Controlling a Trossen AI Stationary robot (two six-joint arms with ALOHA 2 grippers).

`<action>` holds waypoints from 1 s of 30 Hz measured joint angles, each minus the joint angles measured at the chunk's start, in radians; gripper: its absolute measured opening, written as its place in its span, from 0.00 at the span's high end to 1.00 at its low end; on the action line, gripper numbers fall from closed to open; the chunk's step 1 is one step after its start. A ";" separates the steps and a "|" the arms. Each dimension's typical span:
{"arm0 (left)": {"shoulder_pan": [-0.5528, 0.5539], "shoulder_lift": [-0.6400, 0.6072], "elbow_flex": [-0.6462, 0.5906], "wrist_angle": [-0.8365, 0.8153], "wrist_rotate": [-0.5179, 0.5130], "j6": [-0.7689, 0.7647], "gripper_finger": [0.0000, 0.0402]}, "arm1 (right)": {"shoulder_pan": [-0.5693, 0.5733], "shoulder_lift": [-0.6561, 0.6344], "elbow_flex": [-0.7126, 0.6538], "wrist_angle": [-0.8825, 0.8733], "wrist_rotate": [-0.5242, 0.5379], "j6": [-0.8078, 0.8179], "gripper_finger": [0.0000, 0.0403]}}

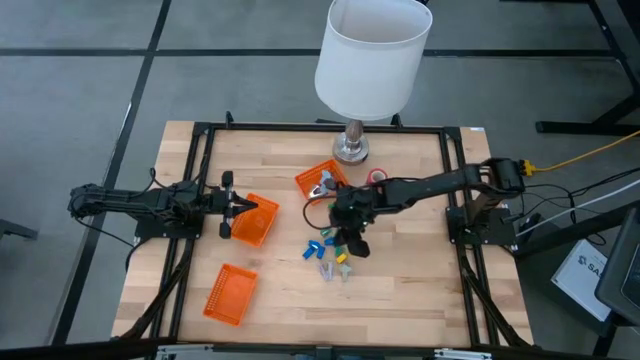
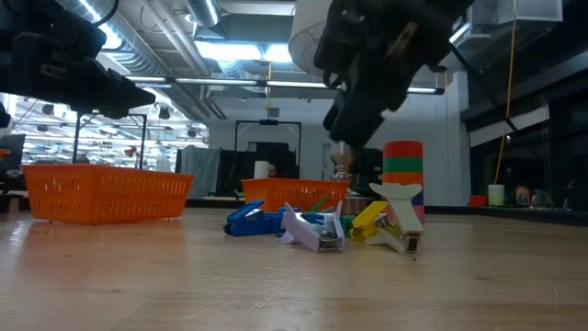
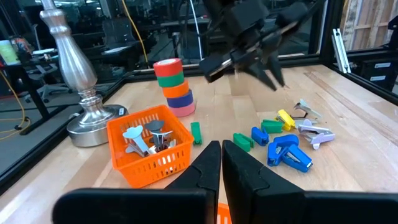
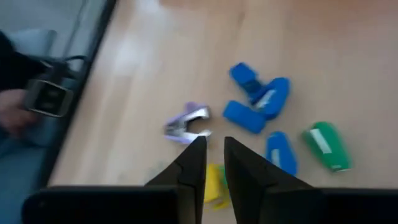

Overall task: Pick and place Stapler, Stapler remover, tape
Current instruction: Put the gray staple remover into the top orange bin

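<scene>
High view: my right gripper (image 1: 349, 243) hangs over the cluster of small staplers (image 1: 330, 252) at mid-table. The left gripper (image 1: 243, 207) waits at the left, beside the middle orange basket (image 1: 252, 221). Another basket (image 1: 322, 182) sits by the lamp base (image 1: 351, 150).

Low view: the right arm is above the pile, clear of the wood. The stack of tape rolls (image 2: 402, 164) stands behind the pile.

Left wrist view: my left fingers (image 3: 208, 167) are pressed together, holding nothing. Staple removers (image 3: 144, 136) already lie in the far basket.

Right wrist view: a narrow gap shows between the fingers, nothing in it. A purple staple remover (image 4: 187, 122) lies just ahead, blue staplers (image 4: 257, 99) beyond. I'd centre on the remover, spread the fingers, then drop straight to avoid nudging its neighbours.
</scene>
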 joint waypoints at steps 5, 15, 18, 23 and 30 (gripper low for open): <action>0.000 0.000 0.000 0.000 0.000 0.000 0.97 | 0.018 -0.023 0.000 -0.092 -0.070 0.105 0.86; 0.000 0.000 0.000 0.000 0.000 0.000 0.97 | 0.079 -0.023 -0.003 -0.173 -0.084 0.244 0.83; 0.000 0.000 0.000 0.000 0.000 0.000 0.97 | 0.096 -0.023 -0.003 -0.173 -0.104 0.286 0.78; 0.000 0.000 0.000 0.000 0.000 0.000 0.97 | 0.113 -0.017 -0.003 -0.168 -0.094 0.372 0.69; 0.000 0.000 0.000 0.000 0.000 0.000 0.97 | 0.125 0.027 -0.004 -0.129 -0.036 0.458 0.65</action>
